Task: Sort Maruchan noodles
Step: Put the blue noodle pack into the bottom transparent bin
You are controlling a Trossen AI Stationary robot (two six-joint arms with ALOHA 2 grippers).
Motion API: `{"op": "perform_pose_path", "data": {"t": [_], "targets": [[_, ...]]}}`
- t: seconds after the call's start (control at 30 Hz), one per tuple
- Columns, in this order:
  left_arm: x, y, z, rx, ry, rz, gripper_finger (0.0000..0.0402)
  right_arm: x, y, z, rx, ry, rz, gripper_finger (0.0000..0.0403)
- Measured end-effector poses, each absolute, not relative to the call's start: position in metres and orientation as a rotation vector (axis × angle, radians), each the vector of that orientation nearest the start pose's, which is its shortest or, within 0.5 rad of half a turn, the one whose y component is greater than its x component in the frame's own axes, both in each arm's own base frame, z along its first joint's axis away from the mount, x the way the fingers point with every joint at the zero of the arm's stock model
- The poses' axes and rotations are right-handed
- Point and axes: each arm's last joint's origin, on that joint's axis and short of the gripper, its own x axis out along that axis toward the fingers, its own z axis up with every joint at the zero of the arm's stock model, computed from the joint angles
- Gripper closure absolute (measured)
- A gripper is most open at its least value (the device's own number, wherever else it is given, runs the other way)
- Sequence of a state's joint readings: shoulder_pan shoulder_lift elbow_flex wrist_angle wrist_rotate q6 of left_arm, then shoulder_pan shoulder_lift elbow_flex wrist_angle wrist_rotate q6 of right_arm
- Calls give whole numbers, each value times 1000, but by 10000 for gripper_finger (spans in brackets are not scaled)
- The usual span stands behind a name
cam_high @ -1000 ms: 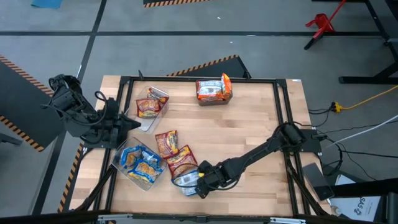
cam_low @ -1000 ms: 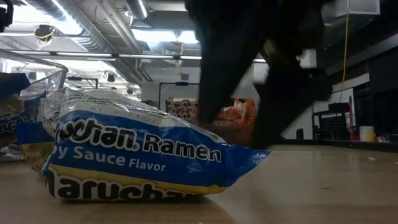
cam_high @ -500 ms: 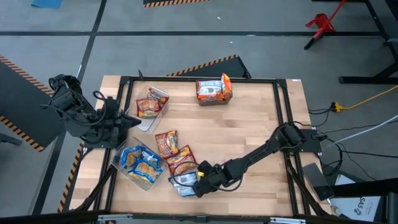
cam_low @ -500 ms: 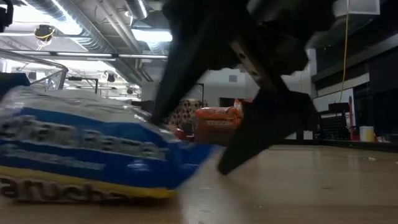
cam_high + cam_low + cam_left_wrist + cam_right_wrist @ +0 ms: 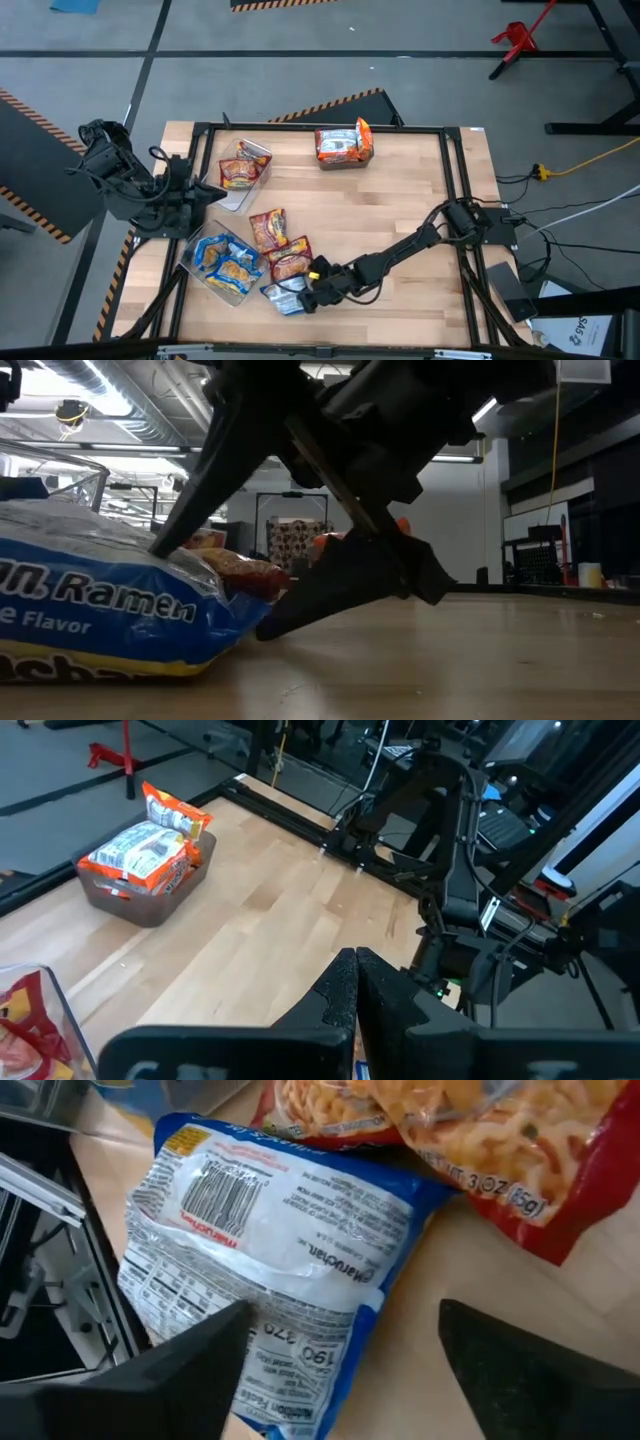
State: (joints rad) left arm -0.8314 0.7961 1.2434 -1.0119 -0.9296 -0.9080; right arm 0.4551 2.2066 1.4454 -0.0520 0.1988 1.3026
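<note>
The right gripper [image 5: 308,296] was low at the blue packet [image 5: 284,294], fingers spread apart, near the table's [image 5: 400,200] front edge. The left gripper [image 5: 355,982] waited closed, at the left side.

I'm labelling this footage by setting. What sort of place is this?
Probably a robotics lab or workshop: a wooden worktable in a black frame, hazard-striped floor tape, and exposed ceiling ducts overhead.
</note>
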Motion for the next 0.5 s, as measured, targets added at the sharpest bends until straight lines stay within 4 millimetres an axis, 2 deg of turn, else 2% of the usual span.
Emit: {"op": "perform_pose_path", "data": {"t": [0.5], "targets": [[86, -60, 407, -459, 280, 245, 401, 419, 197, 120, 960, 780, -258, 364]]}}
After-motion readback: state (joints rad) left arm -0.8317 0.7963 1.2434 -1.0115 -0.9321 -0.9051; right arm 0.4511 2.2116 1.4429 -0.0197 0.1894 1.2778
